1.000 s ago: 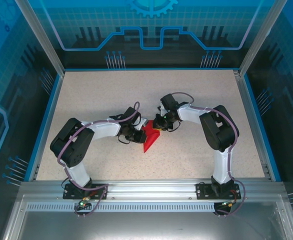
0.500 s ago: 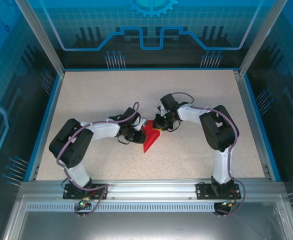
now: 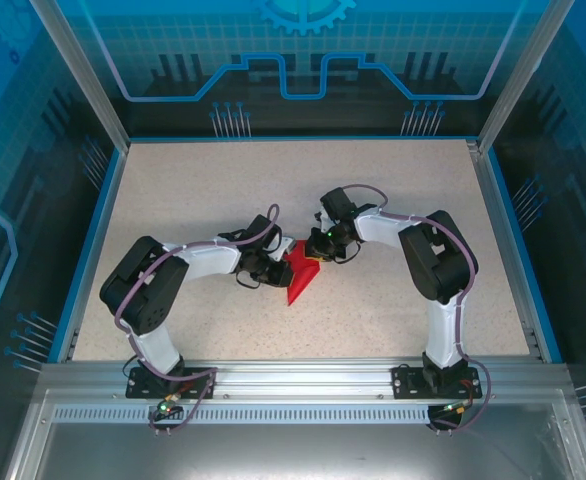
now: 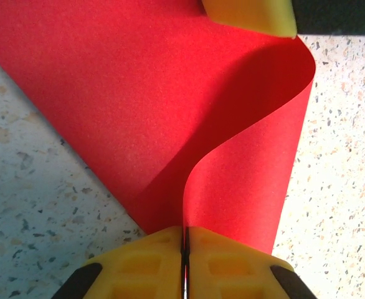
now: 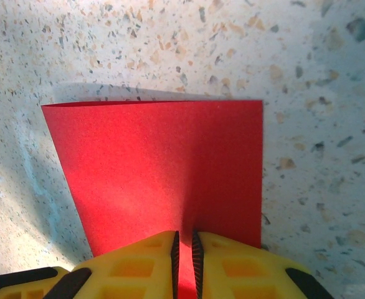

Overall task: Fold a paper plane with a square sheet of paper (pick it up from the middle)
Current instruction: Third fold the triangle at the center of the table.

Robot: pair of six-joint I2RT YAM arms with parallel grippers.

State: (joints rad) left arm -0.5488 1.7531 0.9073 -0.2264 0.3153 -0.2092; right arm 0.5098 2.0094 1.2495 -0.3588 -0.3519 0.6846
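Red paper (image 3: 301,272) sits in the middle of the table (image 3: 223,200). Your right pincer is slightly open over it and your left pincer (image 4: 184,240) pinches one edge tight, so it curls, likely to make a fold.

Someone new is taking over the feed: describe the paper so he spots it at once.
On the speckled beige table, look near the middle. There, under the slightly open right hand, the left hand pinches an edge of the sheet of paper, partly folded and tapering toward the arm bases. It is the one bright red thing; everything around it is beige, black or white.
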